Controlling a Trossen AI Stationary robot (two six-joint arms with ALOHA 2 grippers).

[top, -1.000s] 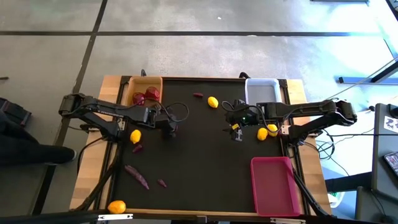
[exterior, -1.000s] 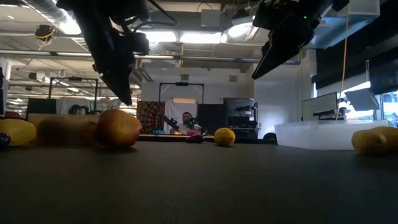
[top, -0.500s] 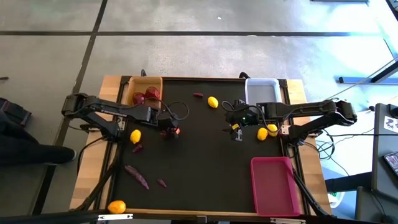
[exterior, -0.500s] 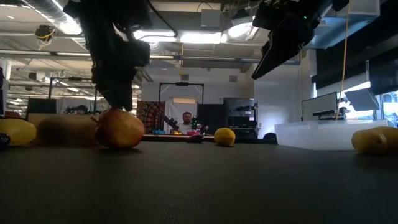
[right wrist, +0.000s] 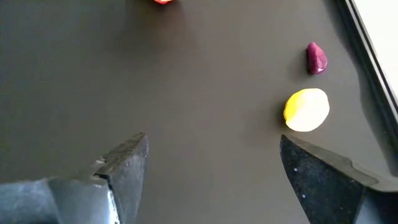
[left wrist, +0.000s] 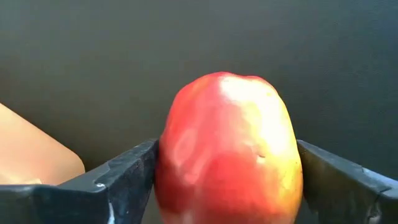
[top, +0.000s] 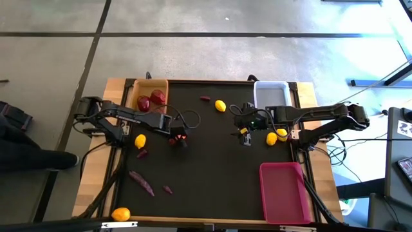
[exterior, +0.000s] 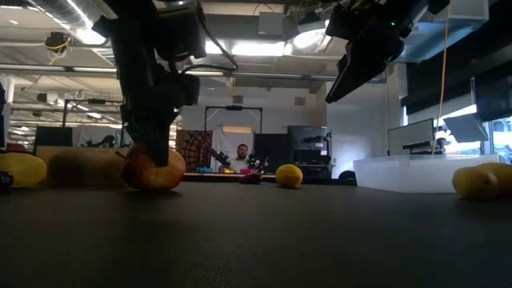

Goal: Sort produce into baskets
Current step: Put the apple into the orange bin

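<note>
Your left gripper [left wrist: 227, 180] is down on the dark table [top: 212, 161], its two fingers [left wrist: 118, 180] on either side of a red-and-yellow apple [left wrist: 227, 149]. Both fingers touch the fruit's sides, but you cannot tell whether this is a firm grasp or jaws merely set around it. In the low view the apple [exterior: 152, 170] sits on the tabletop with the gripper over it. Just beyond that arm lies a yellow lemon [top: 140, 141], and farther off the tan wooden basket [top: 149, 84] holds two dark red fruits [top: 150, 100].

Your right gripper [right wrist: 211, 180] hangs above the table with its jaws spread wide and nothing between them. Ahead of it lie a yellow fruit [right wrist: 306, 110] and, a little past that, a small purple piece [right wrist: 316, 58]. The white basket [top: 270, 93] stands beside that arm; the magenta basket [top: 283, 192] is well apart.
</note>
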